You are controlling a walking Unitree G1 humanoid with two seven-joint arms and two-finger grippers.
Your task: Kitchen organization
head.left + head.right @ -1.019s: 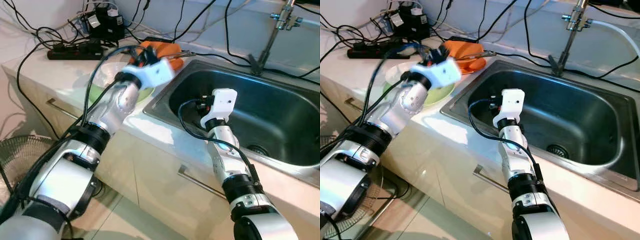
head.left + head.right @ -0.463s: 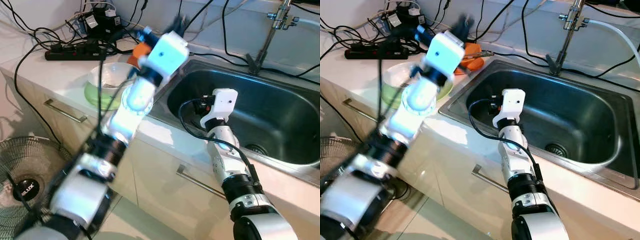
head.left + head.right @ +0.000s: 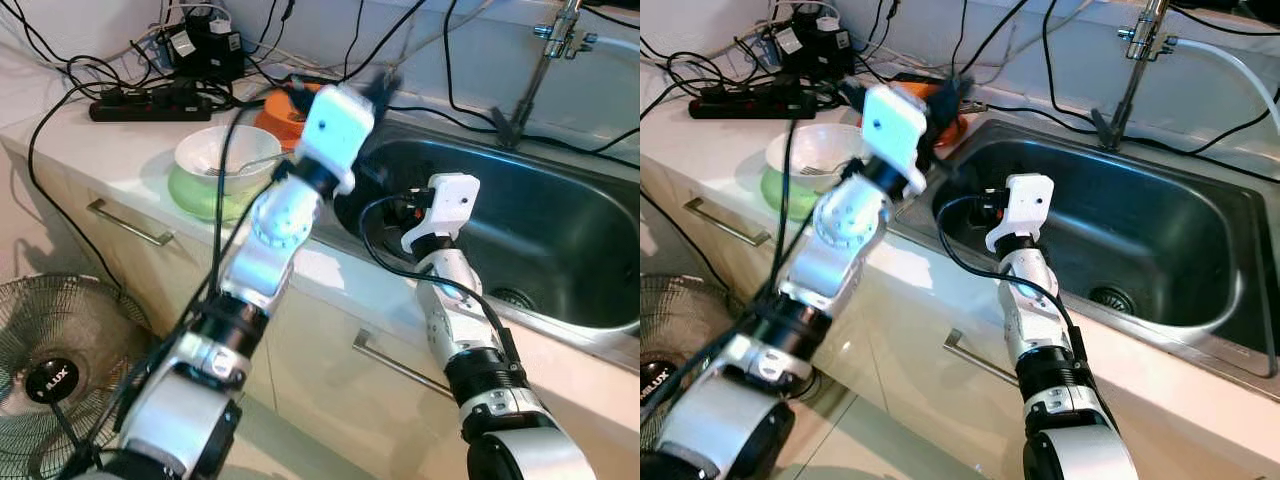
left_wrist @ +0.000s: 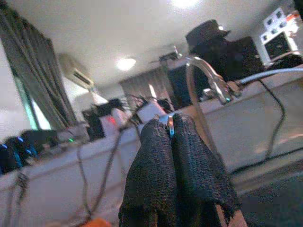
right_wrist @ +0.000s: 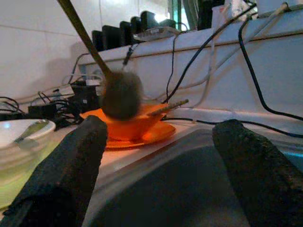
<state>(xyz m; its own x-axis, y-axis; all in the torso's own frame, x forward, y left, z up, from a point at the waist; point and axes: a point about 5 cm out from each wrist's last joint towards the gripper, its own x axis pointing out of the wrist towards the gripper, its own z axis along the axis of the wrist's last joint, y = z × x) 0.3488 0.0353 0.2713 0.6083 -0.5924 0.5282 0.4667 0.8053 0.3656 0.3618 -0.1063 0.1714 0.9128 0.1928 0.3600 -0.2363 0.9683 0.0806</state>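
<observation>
Spoon [image 5: 120, 97], blurred, hangs bowl-end down over the orange bowl [image 5: 128, 125] at the sink's [image 3: 560, 230] left rim, with its long handle rising steeply out of the right wrist view. The left gripper [image 3: 384, 84] is raised above that rim, its fingers [image 4: 156, 161] pressed together. A small metallic glint shows between the tips, which is judged to be the top of the spoon's handle, though the grip itself is too small to confirm.

The right gripper [image 5: 161, 131] sits lower, just inside the sink's left end. Its two fingers are spread wide with nothing between them, and they point toward the orange bowl.

The spoon therefore lies ahead of and above the right gripper, near it but not touching, with its long axis closer to upright than flat. The left arm is clearly the nearer one. Any handover or drop into the sink would likely turn on this gap.

On the counter beyond, a white bowl [image 3: 215, 150] is nested in a green one [image 3: 195, 192], near a power strip [image 3: 150, 100] and tangled cables.
</observation>
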